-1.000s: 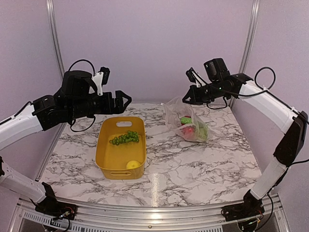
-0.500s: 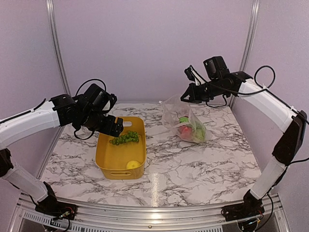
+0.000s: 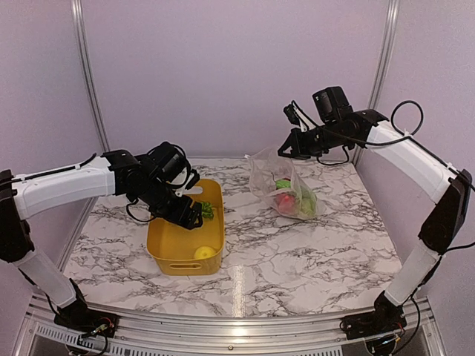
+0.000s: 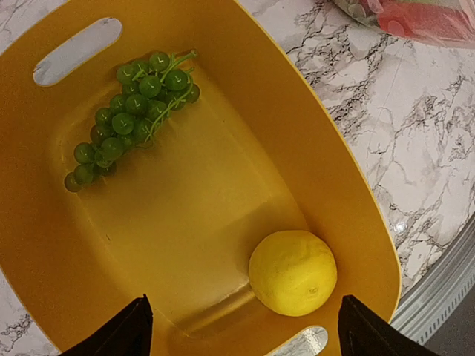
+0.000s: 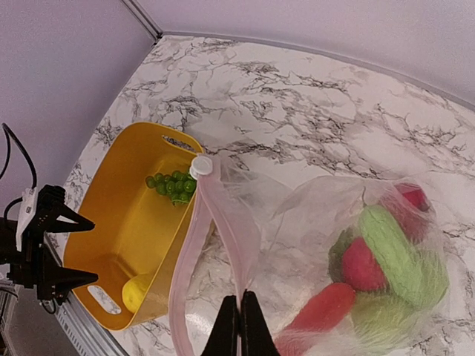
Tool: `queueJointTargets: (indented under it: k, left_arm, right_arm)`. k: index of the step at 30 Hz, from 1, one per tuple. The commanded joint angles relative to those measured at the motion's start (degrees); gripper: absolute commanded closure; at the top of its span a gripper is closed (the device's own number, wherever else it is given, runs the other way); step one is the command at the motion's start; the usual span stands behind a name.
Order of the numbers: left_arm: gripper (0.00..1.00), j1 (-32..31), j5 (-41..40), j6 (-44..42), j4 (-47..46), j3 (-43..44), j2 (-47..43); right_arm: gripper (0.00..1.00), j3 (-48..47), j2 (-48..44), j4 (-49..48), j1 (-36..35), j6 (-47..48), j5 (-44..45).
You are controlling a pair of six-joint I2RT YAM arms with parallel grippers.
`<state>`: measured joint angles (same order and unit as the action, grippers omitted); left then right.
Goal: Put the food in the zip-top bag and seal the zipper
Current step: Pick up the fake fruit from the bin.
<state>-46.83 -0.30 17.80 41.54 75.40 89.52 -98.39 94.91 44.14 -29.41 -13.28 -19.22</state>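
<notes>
Marble table: nearest, yellow bin with lemon and grape bunch, left gripper spread wide, empty, above them; farther, right gripper pinched tight on the raised mouth of the part-filled zip-top bag. Loading step, I judge; next calls for closing on one fruit

Bin: yellow plastic, smooth, glossy.
Zip-top bag: clear thin film, crinkled, shiny.
Lemon: matt, finely pitted skin.
Grape bunch: glossy beads.
Table top: marble-print, polished.
Rail, frame bottom: brushed metal.
</notes>
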Motion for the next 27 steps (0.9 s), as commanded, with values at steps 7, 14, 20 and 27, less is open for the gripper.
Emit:
queueJointTargets:
  k: [7,14,20,27]
  left_arm:
    - [0.16,-0.02,7.41,4.25,2.09,-0.02,3.97]
    - [0.17,-0.1,10.69,6.55,-0.27,-1.59,5.72]
    - [0.16,-0.22,11.2,7.78,-1.1,-2.96,7.74]
    - [0.12,-0.62,12.32,8.32,-3.01,-4.25,9.37]
  right_arm:
    - [1.0,3.77,-3.28,-2.88,-0.56,-1.35,-0.99]
    - [1.0,5.04,-3.78,-3.24,-0.54,-1.57,-1.43]
    - [1.0,5.22,-3.86,-3.32,-0.56,-1.74,-1.52]
    - [1.0,6.0,-4.36,-3.59,-0.56,-2.01,-1.52]
